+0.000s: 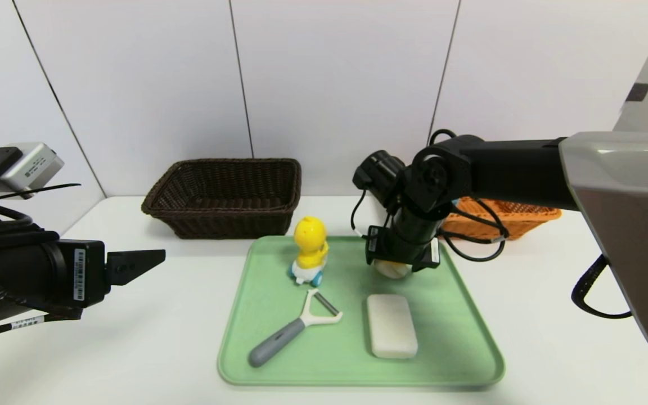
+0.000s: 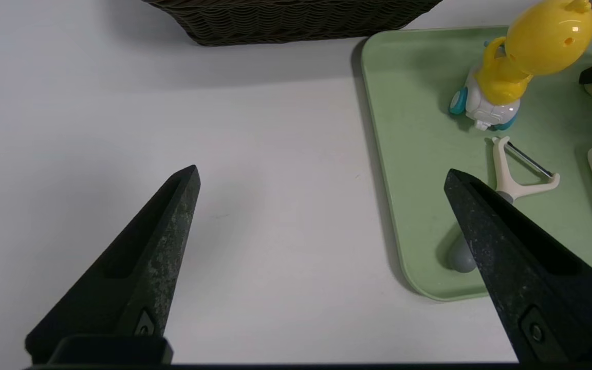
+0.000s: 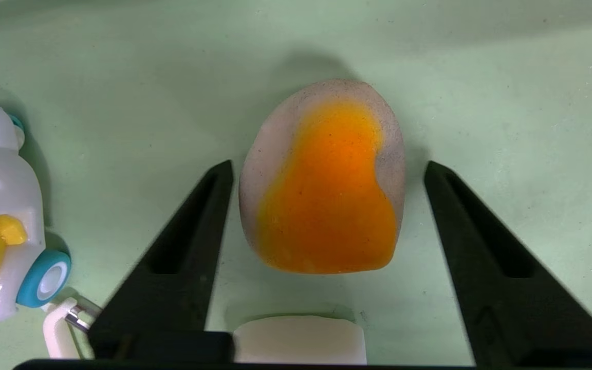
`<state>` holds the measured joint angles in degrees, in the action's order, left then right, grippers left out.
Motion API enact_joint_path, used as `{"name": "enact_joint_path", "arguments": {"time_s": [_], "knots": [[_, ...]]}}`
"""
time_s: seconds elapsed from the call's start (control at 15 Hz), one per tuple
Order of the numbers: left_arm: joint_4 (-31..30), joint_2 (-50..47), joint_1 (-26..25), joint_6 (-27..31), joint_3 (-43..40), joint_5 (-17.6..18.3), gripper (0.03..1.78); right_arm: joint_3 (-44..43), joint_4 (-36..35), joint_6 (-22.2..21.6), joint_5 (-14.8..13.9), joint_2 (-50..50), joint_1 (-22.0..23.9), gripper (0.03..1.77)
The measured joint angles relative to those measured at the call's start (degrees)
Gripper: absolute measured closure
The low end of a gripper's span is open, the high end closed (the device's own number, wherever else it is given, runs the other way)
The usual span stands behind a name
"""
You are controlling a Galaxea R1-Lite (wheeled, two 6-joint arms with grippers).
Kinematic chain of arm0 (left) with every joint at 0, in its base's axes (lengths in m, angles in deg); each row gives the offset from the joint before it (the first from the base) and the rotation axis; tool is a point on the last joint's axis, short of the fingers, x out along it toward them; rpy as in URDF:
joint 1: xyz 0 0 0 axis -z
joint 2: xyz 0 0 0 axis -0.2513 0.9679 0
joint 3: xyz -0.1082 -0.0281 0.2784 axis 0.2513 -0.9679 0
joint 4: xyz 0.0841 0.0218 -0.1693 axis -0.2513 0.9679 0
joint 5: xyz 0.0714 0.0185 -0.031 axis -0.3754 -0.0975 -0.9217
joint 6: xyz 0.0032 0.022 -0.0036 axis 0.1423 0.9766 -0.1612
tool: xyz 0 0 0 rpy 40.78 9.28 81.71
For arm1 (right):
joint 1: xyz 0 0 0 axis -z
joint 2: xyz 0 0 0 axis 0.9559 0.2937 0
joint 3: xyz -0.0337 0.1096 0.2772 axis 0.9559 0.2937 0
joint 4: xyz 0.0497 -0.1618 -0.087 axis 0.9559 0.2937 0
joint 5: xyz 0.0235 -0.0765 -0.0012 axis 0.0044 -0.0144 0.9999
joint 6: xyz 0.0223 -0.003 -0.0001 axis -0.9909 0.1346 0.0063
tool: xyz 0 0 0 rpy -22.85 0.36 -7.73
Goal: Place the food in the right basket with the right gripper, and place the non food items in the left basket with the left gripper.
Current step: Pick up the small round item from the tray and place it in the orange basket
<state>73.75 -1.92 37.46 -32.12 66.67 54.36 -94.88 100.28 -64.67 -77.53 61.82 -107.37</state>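
Four items on the green tray point(image 1: 470, 343): one bun point(image 3: 321, 180), one duck toy point(image 1: 309, 250), one peeler point(image 1: 293, 329), one white bar point(image 1: 391, 325). No water bottle in any view; could already sit in the orange basket point(image 1: 518, 216), whose inside is hidden behind the arm.

Right claw point(image 3: 327, 169) is down over the bun at the tray's far right part, fingers spread, one on each side of it. One finger looks at or near contact, the other has a clear gap. Not pinching yet.

Bun looks soft and light, probably squishy foam with a matte skin, so slip is unlikely and deformation is the likelier trouble. Best to take it across the widest middle, low on the sides, with a gentle squeeze.

Left claw point(image 2: 321, 177) hangs over the bare counter point(image 2: 255, 205) left of the tray, fingers wide apart, holding nothing. Dark basket point(image 1: 225, 194) sits behind the tray's left corner, nothing visible in it.

Two baskets, one tray.
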Motion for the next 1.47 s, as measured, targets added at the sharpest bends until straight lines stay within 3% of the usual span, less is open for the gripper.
{"name": "enact_joint_path", "arguments": {"time_s": [0.27,0.33,0.4,0.87,1.07,1.27,1.47], "knots": [[0.2,0.0,0.02,0.06,-0.06,-0.07,0.12,0.02,0.02,-0.23,0.0,0.02,0.02,1.03],[0.2,-0.02,0.02,0.06,-0.06,-0.05,0.12,0.02,0.0,-0.22,0.01,-0.16,0.02,1.31],[0.22,-0.04,0.02,0.09,-0.06,-0.07,0.12,0.02,0.02,-0.2,0.01,-0.57,0.0,1.71],[0.3,-0.56,0.18,0.2,-0.66,-0.13,0.12,0.07,0.35,0.46,0.09,-8.18,-1.51,1.71],[0.29,-0.85,0.44,0.24,-1.24,-0.11,0.12,0.02,-2.62,0.88,0.06,-13.12,-2.23,1.71],[0.24,-0.89,0.74,0.17,-1.68,-0.16,0.12,0.02,-8.83,1.16,0.11,-17.75,0.63,1.71],[0.22,-0.8,0.85,0.13,-1.77,-0.1,0.12,0.02,-10.59,0.88,0.74,-21.64,5.05,1.71]]}}
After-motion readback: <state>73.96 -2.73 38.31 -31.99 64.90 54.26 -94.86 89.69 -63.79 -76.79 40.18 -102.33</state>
